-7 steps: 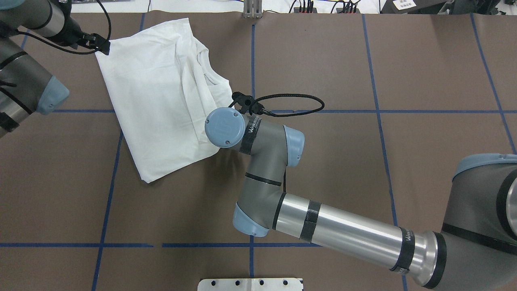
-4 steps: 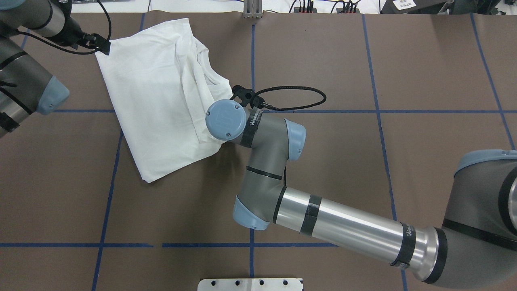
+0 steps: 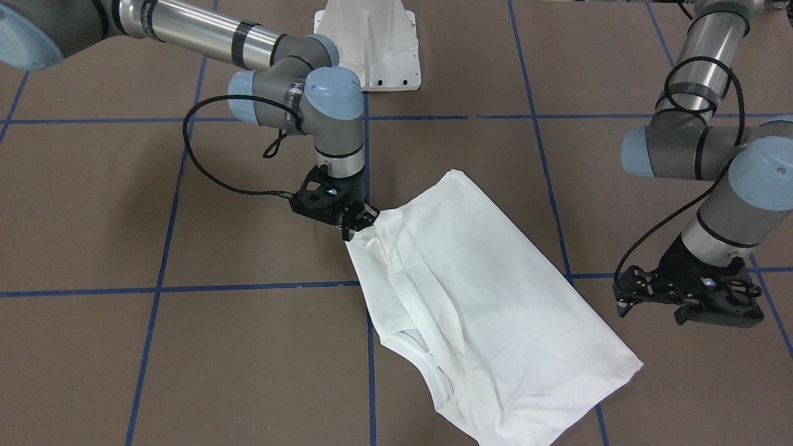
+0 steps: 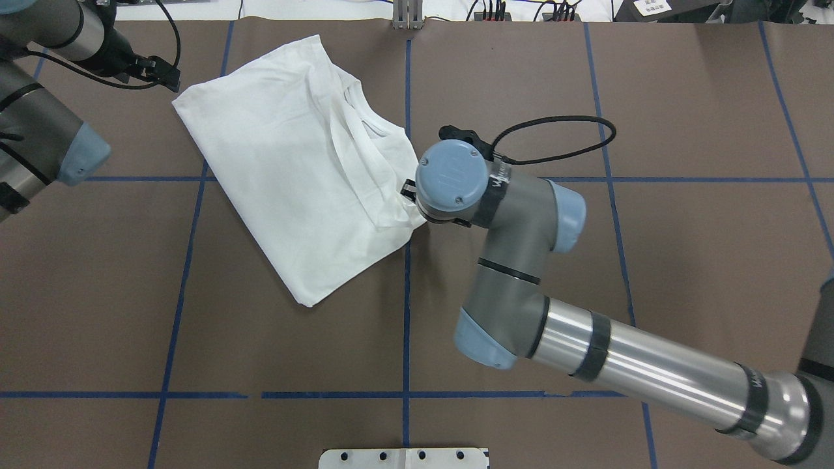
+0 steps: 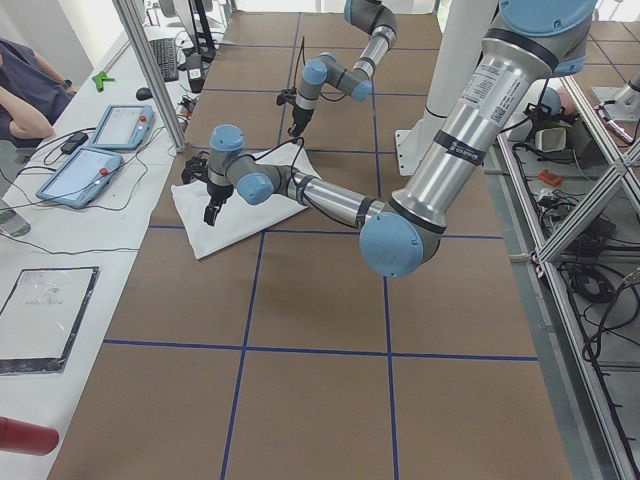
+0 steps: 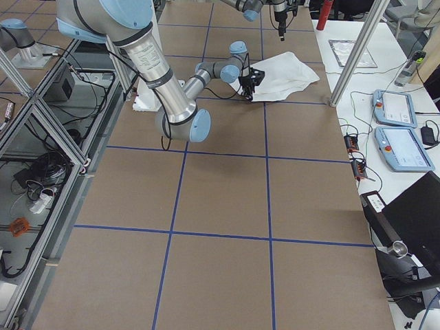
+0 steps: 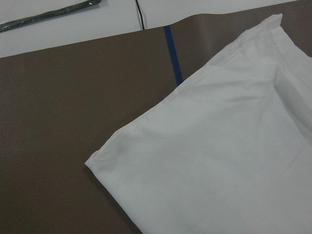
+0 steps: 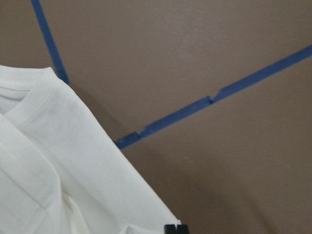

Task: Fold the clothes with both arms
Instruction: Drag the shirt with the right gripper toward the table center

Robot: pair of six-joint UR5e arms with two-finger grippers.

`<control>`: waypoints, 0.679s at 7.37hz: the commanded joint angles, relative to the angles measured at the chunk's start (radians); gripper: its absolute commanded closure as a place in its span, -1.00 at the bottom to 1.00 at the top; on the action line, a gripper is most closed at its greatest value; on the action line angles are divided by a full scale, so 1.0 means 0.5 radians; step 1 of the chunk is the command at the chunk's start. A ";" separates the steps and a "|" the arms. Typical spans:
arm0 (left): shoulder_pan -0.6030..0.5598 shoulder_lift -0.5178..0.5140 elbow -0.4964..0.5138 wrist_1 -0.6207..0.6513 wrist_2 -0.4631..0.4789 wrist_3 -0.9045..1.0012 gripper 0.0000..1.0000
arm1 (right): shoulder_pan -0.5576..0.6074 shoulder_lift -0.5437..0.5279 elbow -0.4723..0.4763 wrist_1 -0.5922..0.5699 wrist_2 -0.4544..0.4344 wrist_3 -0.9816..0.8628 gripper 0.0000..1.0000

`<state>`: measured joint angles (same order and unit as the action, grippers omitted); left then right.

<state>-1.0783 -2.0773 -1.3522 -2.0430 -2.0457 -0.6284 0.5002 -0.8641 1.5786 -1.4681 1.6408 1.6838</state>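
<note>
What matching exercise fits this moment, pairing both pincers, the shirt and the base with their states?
Things:
1. right pincer
2. left pincer
3. white T-shirt
4. white pedestal base

States:
A. lies mostly flat on the brown table, layers overlapping
B. off the fabric, near one shirt corner
C. clamped on a bunched shirt edge
D. stands at the robot's side of the table

Pairs: 1-C, 2-B, 3-A, 4-D

White T-shirt (image 4: 293,176), folded, flat on table (image 4: 586,260); one edge pinched in right fingers (image 3: 348,227); left fingers (image 4: 169,75) off it.
</note>
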 commanded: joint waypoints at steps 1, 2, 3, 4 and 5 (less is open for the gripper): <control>0.003 0.019 -0.026 -0.001 -0.007 0.002 -1.00 | -0.146 -0.448 0.812 -0.397 -0.020 -0.005 1.00; 0.003 0.028 -0.032 -0.001 -0.010 0.002 -1.00 | -0.284 -0.511 0.974 -0.544 -0.121 0.016 1.00; 0.003 0.031 -0.035 -0.001 -0.010 0.005 -1.00 | -0.422 -0.508 0.981 -0.625 -0.274 0.029 1.00; 0.003 0.031 -0.035 -0.001 -0.013 0.005 -1.00 | -0.493 -0.514 1.009 -0.638 -0.299 0.071 1.00; 0.003 0.031 -0.044 -0.001 -0.014 0.002 -1.00 | -0.582 -0.517 1.030 -0.662 -0.339 0.148 1.00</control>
<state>-1.0769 -2.0624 -1.3706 -2.0433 -2.0519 -0.6264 0.2685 -1.1176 2.0734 -1.7774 1.5034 1.7192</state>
